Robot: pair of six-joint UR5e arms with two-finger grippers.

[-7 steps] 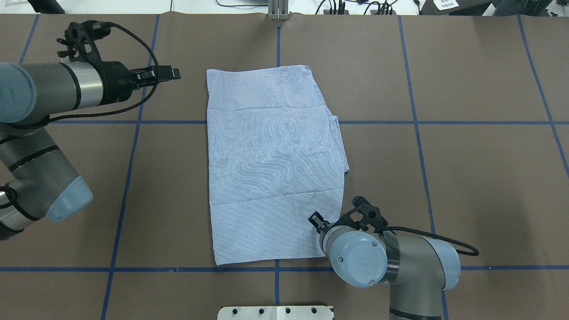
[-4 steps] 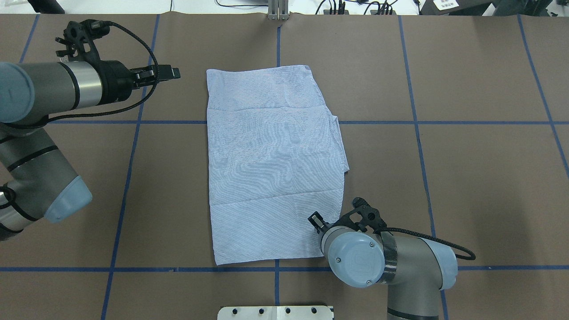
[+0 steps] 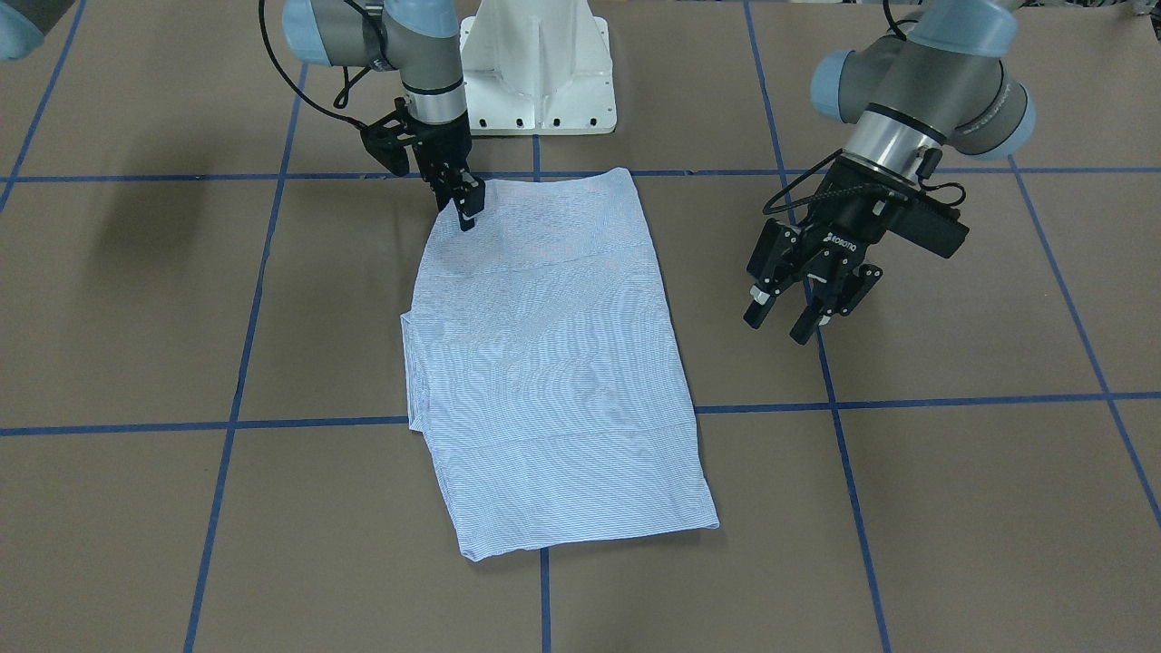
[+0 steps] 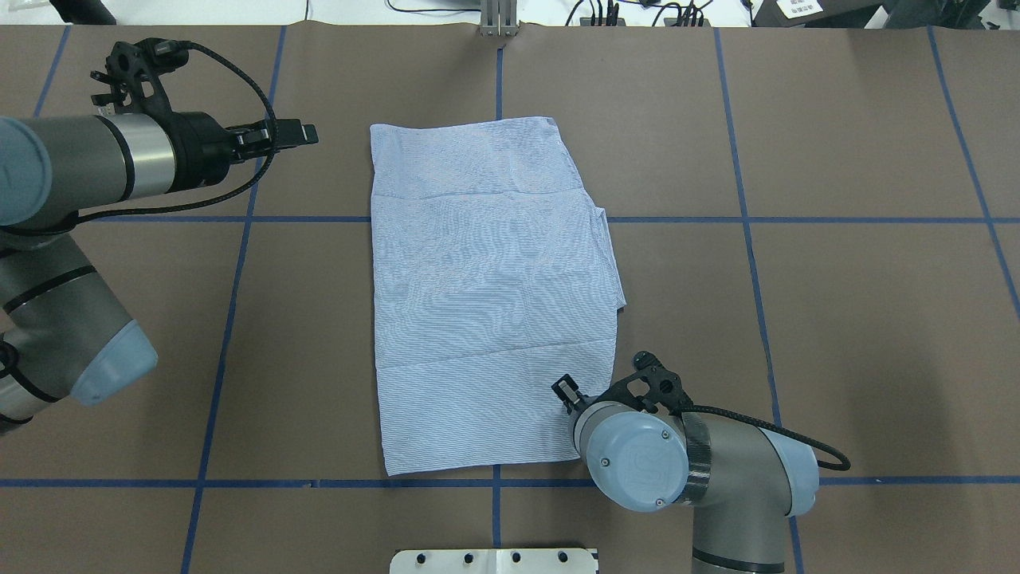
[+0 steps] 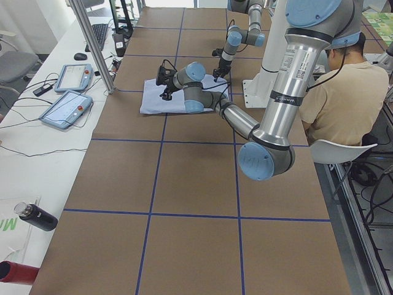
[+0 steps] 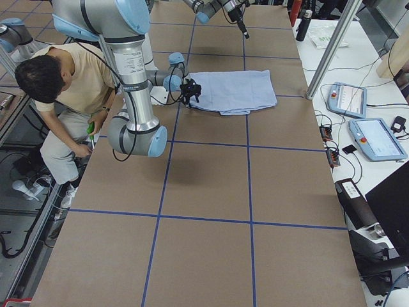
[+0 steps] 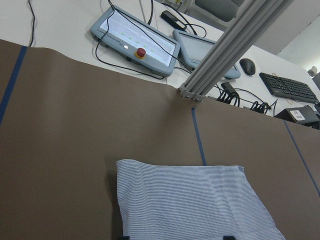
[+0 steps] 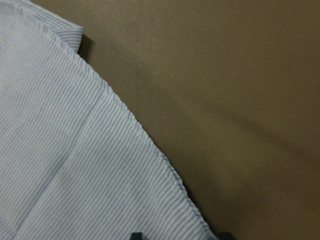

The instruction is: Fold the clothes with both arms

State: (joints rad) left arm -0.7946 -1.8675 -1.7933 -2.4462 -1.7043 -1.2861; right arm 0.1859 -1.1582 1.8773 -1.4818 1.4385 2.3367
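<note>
The shirt (image 3: 553,363) lies folded into a flat, long rectangle of pale blue striped cloth (image 4: 494,295) in the middle of the table. My right gripper (image 3: 468,216) points down at the shirt's corner nearest the robot base. In the right wrist view its two fingertips stand apart, so it is open, with the shirt's hem (image 8: 145,140) running between them. In the overhead view its own wrist hides it. My left gripper (image 3: 776,326) hangs open above bare table, well off the shirt's side (image 4: 307,133), and the left wrist view looks at the far end of the shirt (image 7: 190,205).
The white pedestal base (image 3: 540,63) stands just behind the shirt. A seated person (image 5: 338,92) is beside the robot. Two teach pendants (image 7: 135,35), cables and an aluminium post (image 7: 225,50) line the far table edge. Blue tape lines (image 4: 239,263) grid the brown tabletop.
The left arm has barely moved, with its gripper still open. The right arm has shifted only slightly. The shirt has not moved.
</note>
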